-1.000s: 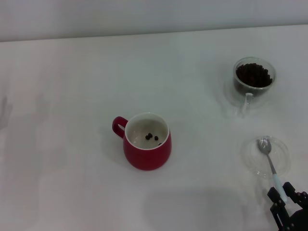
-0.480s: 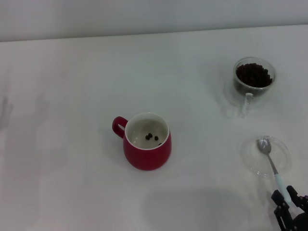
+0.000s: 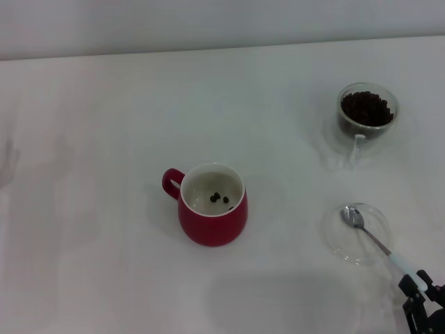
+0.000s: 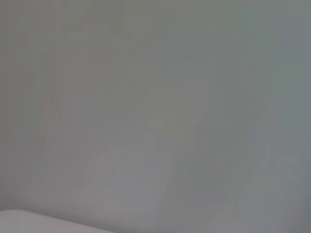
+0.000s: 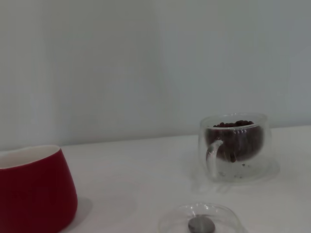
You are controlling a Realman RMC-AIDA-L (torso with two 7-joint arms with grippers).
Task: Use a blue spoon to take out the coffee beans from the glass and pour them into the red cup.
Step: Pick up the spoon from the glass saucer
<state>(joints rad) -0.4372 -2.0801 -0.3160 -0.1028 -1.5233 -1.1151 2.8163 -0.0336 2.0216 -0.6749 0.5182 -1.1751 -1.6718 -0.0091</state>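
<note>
Few coffee beans (image 3: 220, 200) lie in red cup (image 3: 212, 213). Right end effector (image 3: 419, 287) grips blue spoon (image 3: 379, 243) handle, bowl resting on saucer (image 3: 357, 233). Step: picking up spoon. Next: lift, carry to full glass (image 3: 366, 116), scoop.

Wide open run across the table (image 3: 90, 139) on its left half and along the far edge, nothing standing there. Red cup (image 3: 212, 204) sits mid-table as the one block in the centre, w/ a clear lane betw. it and the glass (image 3: 366, 115) near the far right corner. Near right corner's tight: saucer (image 3: 356, 234) w/ blue spoon (image 3: 375, 240) lying across it, right gripper (image 3: 421, 296) at the handle end by the edge.
</note>
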